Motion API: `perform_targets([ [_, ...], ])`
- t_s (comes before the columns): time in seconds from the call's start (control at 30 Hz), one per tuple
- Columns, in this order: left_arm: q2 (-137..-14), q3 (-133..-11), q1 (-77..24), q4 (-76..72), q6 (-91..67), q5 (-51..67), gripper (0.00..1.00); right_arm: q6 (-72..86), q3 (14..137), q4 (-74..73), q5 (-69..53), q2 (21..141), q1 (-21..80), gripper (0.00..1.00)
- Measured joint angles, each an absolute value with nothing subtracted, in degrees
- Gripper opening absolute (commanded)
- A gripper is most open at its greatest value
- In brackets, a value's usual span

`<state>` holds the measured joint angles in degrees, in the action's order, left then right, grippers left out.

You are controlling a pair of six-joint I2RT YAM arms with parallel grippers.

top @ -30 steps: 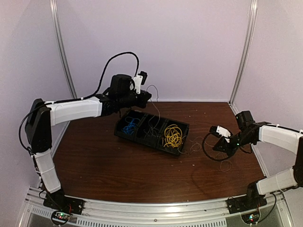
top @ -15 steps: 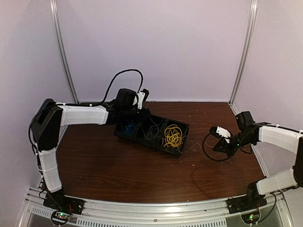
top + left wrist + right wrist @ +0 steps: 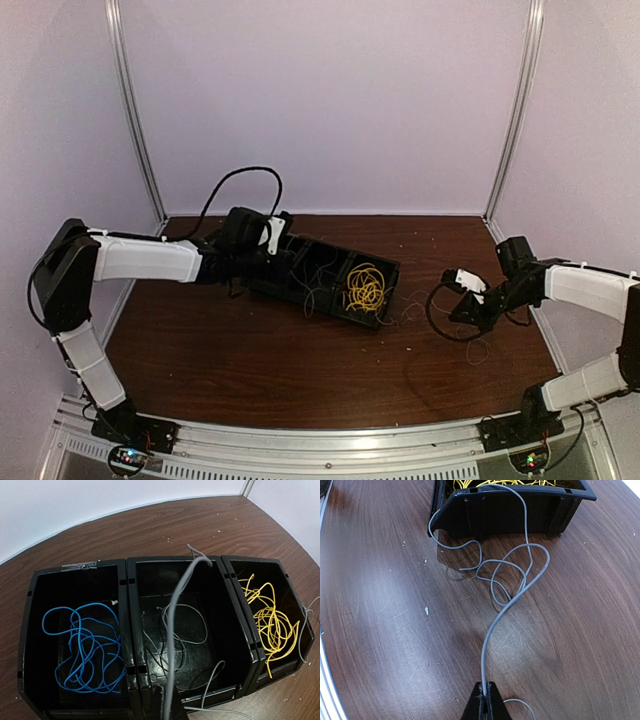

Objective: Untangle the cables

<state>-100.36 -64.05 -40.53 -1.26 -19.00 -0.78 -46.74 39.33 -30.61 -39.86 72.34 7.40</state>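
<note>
The table (image 3: 250, 350) was dark brown wood with a shiny top. A long black box (image 3: 129, 611) with 3 bins sat on it, near the back and a bit slanted. Just beside the box's right end, a thin grey cable (image 3: 512, 572) lay on the wood in loose loops. One part went up over the box wall. Little white specks (image 3: 426, 611) dotted the table.
</note>
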Motion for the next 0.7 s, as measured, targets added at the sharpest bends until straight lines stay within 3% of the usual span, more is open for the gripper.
perform_targets([
  [0.7,-118.67,-84.23,-40.53,-0.54,-17.63,3.92,0.0,-46.74,39.33,-30.65,-39.83,72.25,7.66,0.03],
])
